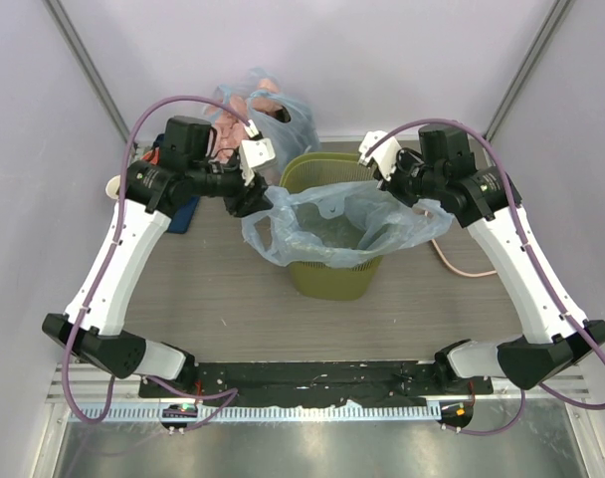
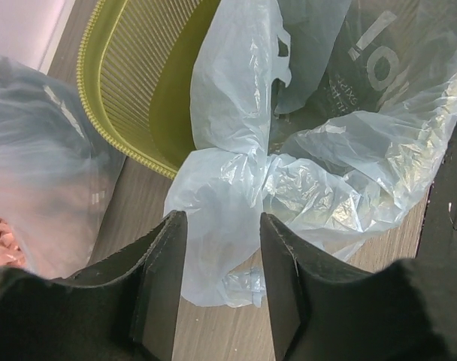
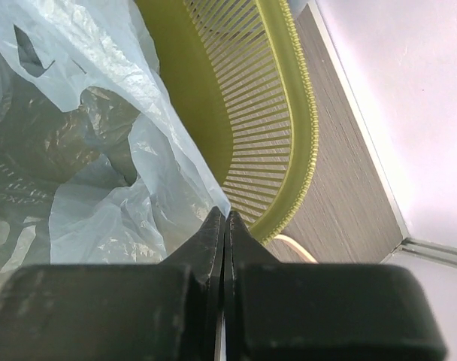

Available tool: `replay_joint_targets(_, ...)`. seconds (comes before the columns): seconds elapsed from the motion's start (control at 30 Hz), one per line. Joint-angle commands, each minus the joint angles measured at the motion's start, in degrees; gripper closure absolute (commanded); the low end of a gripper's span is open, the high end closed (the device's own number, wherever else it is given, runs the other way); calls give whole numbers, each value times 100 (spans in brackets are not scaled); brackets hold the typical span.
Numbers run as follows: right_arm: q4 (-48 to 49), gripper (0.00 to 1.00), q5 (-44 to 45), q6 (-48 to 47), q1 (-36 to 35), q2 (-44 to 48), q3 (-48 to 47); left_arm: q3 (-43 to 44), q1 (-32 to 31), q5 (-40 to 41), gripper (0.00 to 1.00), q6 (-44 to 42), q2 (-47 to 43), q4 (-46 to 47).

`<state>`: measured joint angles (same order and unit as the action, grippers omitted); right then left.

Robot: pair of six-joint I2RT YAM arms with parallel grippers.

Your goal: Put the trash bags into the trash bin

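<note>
The olive-green trash bin stands mid-table, its ribbed wall showing in both wrist views. A thin light-blue trash bag lies spread over its mouth and spills over the left and right rims. My left gripper is at the bag's left edge. In the left wrist view it is open, with a bunched fold of the bag hanging just past the fingertips, not pinched. My right gripper is at the right rim. Its jaws are pressed together at the bag's edge.
A knotted blue bag with pink lumps sits behind the bin at the back wall, close to my left wrist. A pinkish cable curls on the table right of the bin. A dark blue object lies at the left.
</note>
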<state>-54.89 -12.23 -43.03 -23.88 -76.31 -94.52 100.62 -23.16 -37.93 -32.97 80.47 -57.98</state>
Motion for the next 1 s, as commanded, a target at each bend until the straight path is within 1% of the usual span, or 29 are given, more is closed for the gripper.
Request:
replay_joint_targets(0.0,514,99,326,426,-20,205,13,151,13,-276,52,-253,110,67)
replay_joint_targets(0.27,787,99,607,743,-20,205,56,-60,4,84,56,-306,215,428)
replay_joint_targets(0.33,875,99,660,752,-20,205,74,1,13,6,54,-472,285,244)
replay_joint_targets(0.43,945,99,704,787,-20,187,83,81,4,-197,48,-500,356,155)
replay_joint_targets(0.57,989,99,687,796,-20,178,118,37,4,-276,47,-447,417,190)
replay_joint_targets(0.6,1007,99,687,796,-12,178,135,37,4,-267,50,-464,469,208)
replay_joint_targets(0.63,1059,99,687,770,-20,196,153,45,13,-206,58,-447,479,251)
replay_joint_targets(0.7,1130,99,791,734,-20,196,215,63,4,-171,65,-403,505,374)
replay_joint_targets(0.73,1208,99,836,699,-29,196,241,81,13,-127,71,-403,505,427)
replay_joint_targets(0.8,1288,99,993,647,-12,196,329,124,22,-83,75,-351,531,558)
replay_joint_targets(0.83,1367,99,1038,611,-12,196,346,151,30,-48,79,-316,549,611)
replay_joint_targets(0.9,1472,99,1117,550,-12,196,417,186,66,-39,82,-228,593,726)
replay_joint_targets(0.93,1516,99,1161,524,6,187,426,204,92,-30,86,-166,628,770)
replay_joint_targets(0.97,1543,99,1170,488,23,178,443,204,92,-13,87,-122,663,822)
